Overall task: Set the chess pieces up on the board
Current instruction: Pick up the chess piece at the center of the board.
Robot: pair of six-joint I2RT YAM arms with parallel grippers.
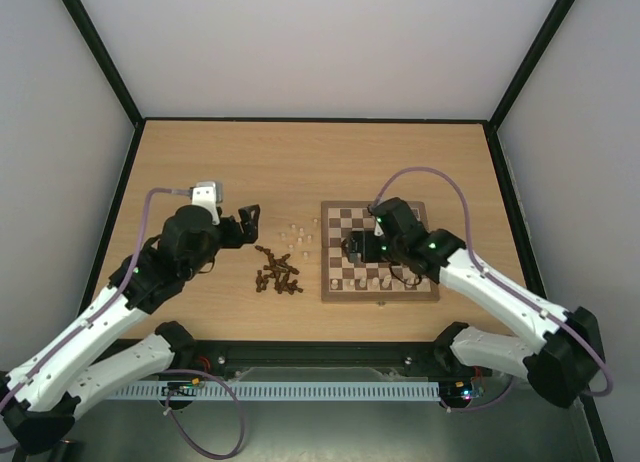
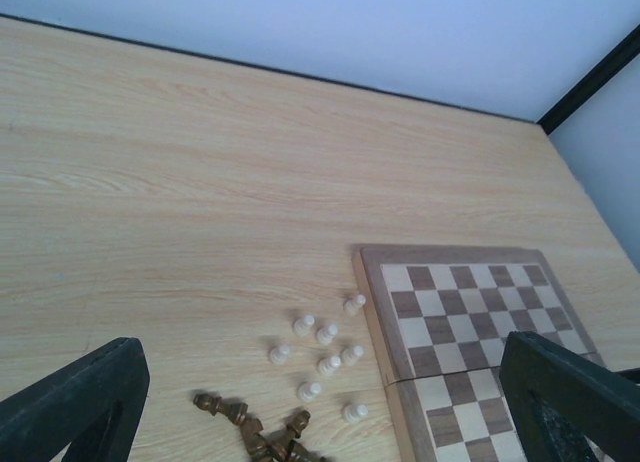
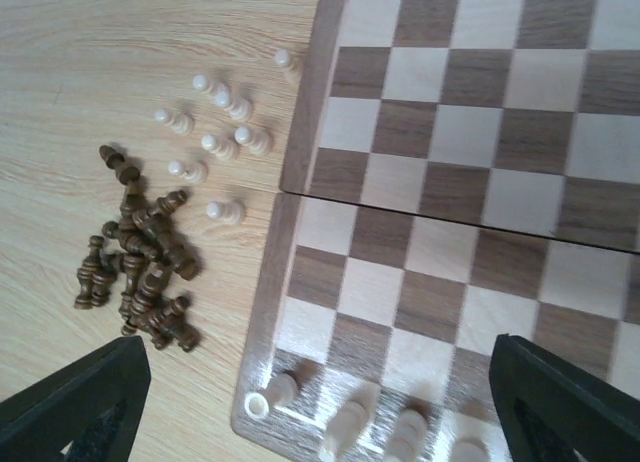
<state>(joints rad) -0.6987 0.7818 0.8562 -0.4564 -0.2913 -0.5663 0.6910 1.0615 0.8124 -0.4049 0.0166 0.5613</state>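
Cream pieces [image 3: 345, 427] line the near row of the board [image 3: 450, 152] beneath the right hand [image 3: 320, 382], fingers apart; the left hand [image 1: 248, 226], also spread, hovers near the dark heap [image 1: 277, 275].

There is one chessboard [image 3: 450, 132]. Eight pale pawns [image 3: 215, 144] stand loose beside it, and at least four more pale pieces [image 3: 345, 427] show on its edge row. The dark pieces [image 3: 150, 252] form one heap, too tangled to count.

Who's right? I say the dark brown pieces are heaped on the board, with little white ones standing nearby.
Not quite: the dark brown pieces are heaped on the table beside the board, not on it, as the right wrist view shows. The little white ones do stand nearby.
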